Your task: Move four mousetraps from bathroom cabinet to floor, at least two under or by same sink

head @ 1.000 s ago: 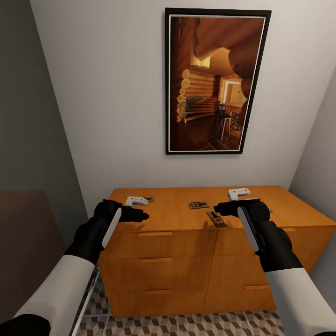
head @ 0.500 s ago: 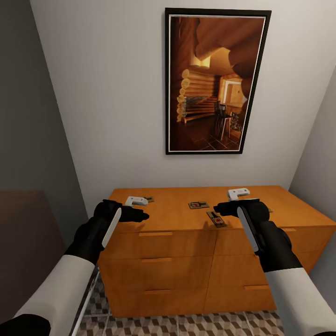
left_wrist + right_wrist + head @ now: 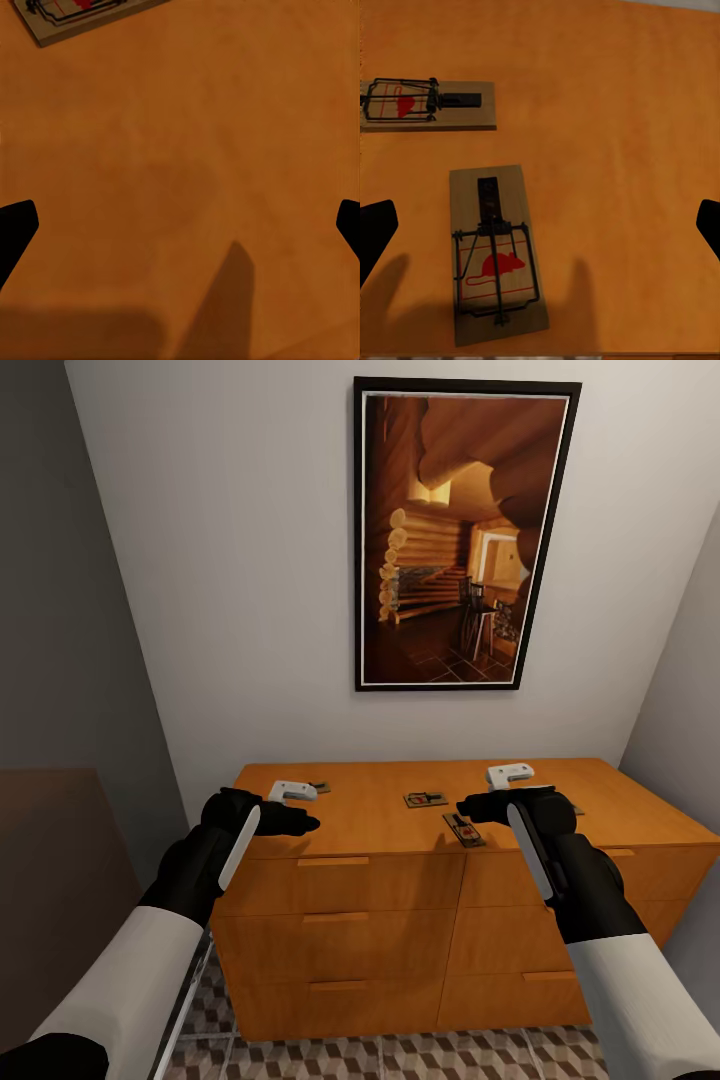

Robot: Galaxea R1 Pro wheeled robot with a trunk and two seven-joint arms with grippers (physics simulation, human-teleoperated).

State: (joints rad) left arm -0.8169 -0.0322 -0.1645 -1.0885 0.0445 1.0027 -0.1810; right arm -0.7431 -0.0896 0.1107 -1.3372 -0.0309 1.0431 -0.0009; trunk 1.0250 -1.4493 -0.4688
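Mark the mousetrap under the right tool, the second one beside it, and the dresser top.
near mousetrap (image 3: 496, 256), right wrist view, wooden base
far mousetrap (image 3: 429, 105), right wrist view, wooden base
dresser top (image 3: 375, 820), head view, bare orange surface

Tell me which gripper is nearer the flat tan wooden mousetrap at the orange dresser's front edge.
Right. The right gripper hovers open right beside that mousetrap; the left gripper hovers open far across the dresser top.

Both arms: white upper sleeves, black forearm casings each with a narrow white stripe, black wrists, small white block atop left gripper (image 3: 305, 823) and right gripper (image 3: 467, 807), black fingertips.
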